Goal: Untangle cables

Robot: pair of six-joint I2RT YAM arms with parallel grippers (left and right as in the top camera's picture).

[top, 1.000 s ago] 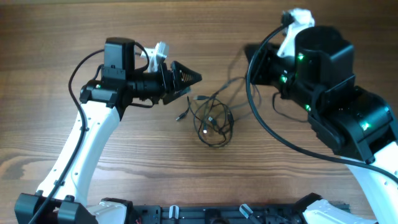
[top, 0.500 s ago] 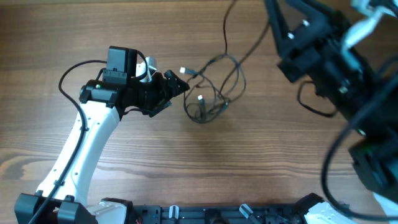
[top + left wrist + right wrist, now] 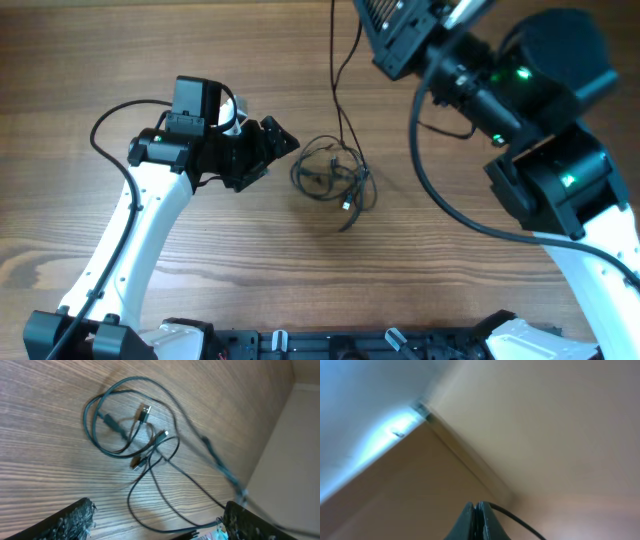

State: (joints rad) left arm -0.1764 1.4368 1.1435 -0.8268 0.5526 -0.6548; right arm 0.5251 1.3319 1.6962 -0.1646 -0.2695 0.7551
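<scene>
The cables (image 3: 330, 178) lie as a small tangle of thin dark wires on the wooden table, with small plug ends showing in the left wrist view (image 3: 131, 435). Two strands rise from the tangle toward the top edge of the overhead view. My left gripper (image 3: 280, 140) is open and empty, just left of the tangle; its fingers (image 3: 159, 510) hang well above the table. My right gripper (image 3: 395, 25) is raised high and shut on a thin cable strand (image 3: 520, 521); its fingertips (image 3: 478, 510) point at a wall and ceiling.
The wooden table (image 3: 200, 260) carries only the tangle. My right arm's body (image 3: 545, 130) hangs over the right side, with its thick black cable (image 3: 440, 200) looping beside the tangle. A pale wall edge (image 3: 290, 450) stands beyond the table.
My right arm has swung up and toward the camera with a strand in its jaws. The tangle was dragged up the table, then settled back lower. My left gripper shifted slightly left.
</scene>
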